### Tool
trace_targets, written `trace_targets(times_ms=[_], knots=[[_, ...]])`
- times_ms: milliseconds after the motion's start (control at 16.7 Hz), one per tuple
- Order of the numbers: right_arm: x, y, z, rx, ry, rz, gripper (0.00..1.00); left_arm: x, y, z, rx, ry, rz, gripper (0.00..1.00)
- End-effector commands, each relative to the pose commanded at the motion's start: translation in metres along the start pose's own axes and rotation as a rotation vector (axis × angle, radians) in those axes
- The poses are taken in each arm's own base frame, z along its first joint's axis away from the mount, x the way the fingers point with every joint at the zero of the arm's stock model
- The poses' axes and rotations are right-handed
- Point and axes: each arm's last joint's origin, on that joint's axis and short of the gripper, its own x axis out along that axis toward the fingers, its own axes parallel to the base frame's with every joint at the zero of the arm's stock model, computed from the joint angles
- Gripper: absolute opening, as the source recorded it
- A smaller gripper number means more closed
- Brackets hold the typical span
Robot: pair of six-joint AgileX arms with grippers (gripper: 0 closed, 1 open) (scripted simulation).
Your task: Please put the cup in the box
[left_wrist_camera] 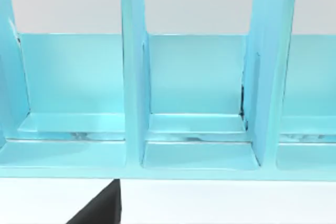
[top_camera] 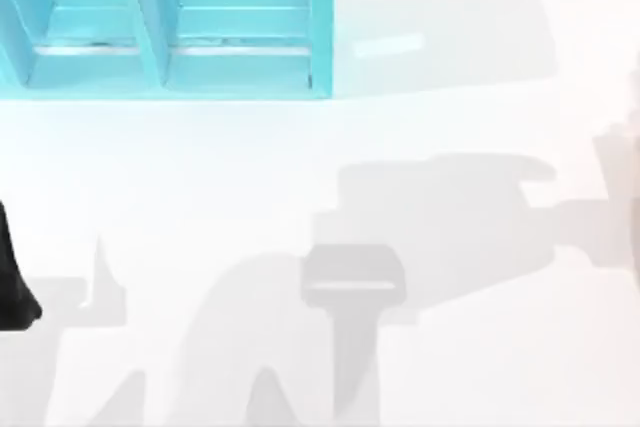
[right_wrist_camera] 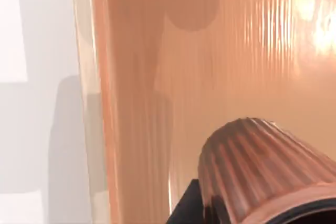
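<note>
Bright, washed-out; soft shadows on table (top_camera: 200,197).

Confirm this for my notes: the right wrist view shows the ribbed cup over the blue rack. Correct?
Not quite. In the right wrist view the ribbed cup is over the inside of an orange box, not the blue rack. The blue rack stands at the far left of the table in the top view.

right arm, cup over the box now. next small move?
Probably lower a little, then release. In the right wrist view the cup hangs above the orange box's floor, inside its wall, so it looks lined up. I can't tell the height left.
</note>
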Motion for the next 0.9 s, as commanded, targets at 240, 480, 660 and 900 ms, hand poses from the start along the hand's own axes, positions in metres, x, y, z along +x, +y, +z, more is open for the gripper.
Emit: trace_targets(times_ms=[240,480,660,900], knots=[[-0.011,-0.059,-0.049,-0.032,0.024,0.032,0.00,0.000,0.000,0.000,0.000,0.000,0.000,1.00],[-0.011,-0.073,-0.068,-0.034,0.037,0.057,0.00,0.000,0.000,0.000,0.000,0.000,0.000,1.00],[-0.011,-0.072,-0.067,-0.035,0.037,0.056,0.00,0.000,0.000,0.000,0.000,0.000,0.000,1.00],[0.006,-0.071,-0.068,-0.037,0.038,0.056,0.00,0.000,0.000,0.000,0.000,0.000,0.000,1.00]])
